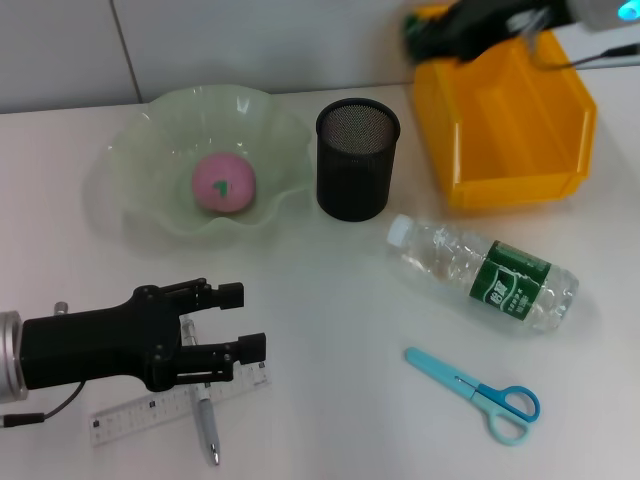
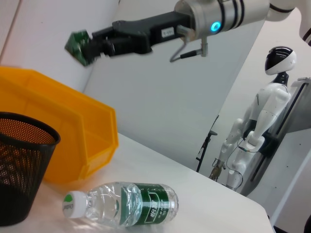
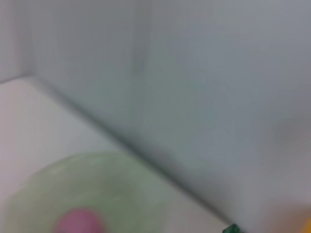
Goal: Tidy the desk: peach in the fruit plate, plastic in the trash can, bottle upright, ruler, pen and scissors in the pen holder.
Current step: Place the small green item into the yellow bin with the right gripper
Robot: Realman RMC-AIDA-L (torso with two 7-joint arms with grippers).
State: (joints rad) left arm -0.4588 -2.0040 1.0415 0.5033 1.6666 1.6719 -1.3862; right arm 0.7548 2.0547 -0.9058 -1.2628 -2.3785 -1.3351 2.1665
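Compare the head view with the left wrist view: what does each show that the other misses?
Only the head view shows the left gripper open over the clear plastic ruler and silver pen, the blue-handled scissors, and the pink peach in the pale green fruit plate.

Only the left wrist view shows a white humanoid robot standing beyond the table.

Both show the black mesh pen holder, the yellow plastic bin, the lying water bottle, and the right gripper clamping green plastic.

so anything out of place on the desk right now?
Yes. The water bottle lies on its side instead of upright. The scissors, ruler and pen lie loose on the table, outside the pen holder. Nothing looks spilled or damaged.
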